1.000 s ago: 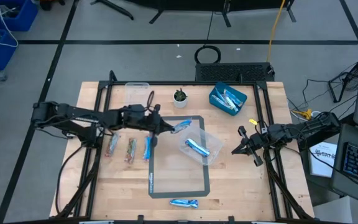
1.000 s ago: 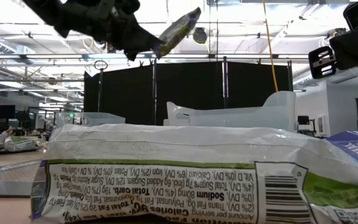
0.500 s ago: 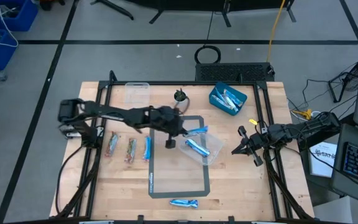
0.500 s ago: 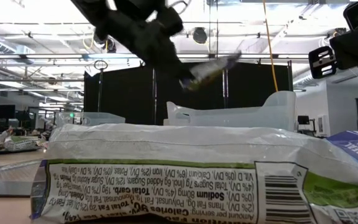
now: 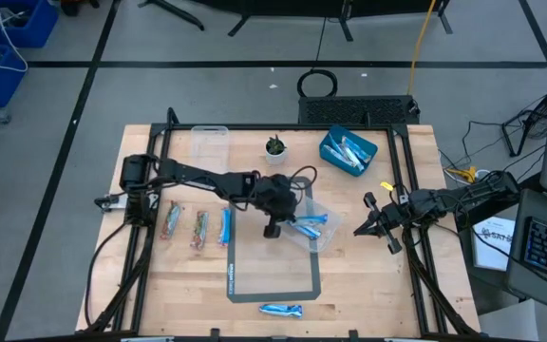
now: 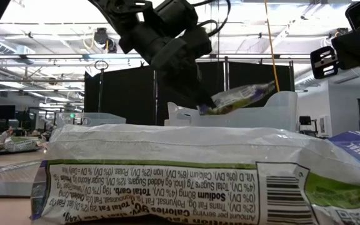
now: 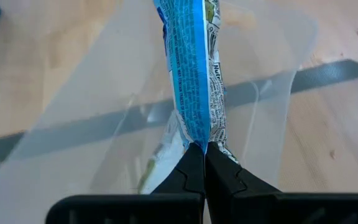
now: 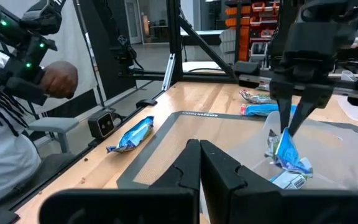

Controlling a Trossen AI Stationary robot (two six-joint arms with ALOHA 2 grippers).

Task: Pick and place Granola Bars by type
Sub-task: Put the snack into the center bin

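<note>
The left end effector [image 5: 288,224] is clamped on the end of a blue and white granola bar [image 7: 193,74], holding it over the clear tub [image 5: 323,239]. Just below sits the tub's thin rim, with bare mat [image 5: 272,275] and tabletop [image 5: 364,285] nearer. A second ago it was left of the tub, lifted. Farther right, the right end effector [image 5: 359,231] waits pinched together.

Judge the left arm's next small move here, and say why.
Probably lower a little and open. The left gripper is shut on a blue granola bar that hangs over the clear tub, where another blue bar already lies. The right gripper waits shut at the table's right edge.
</note>
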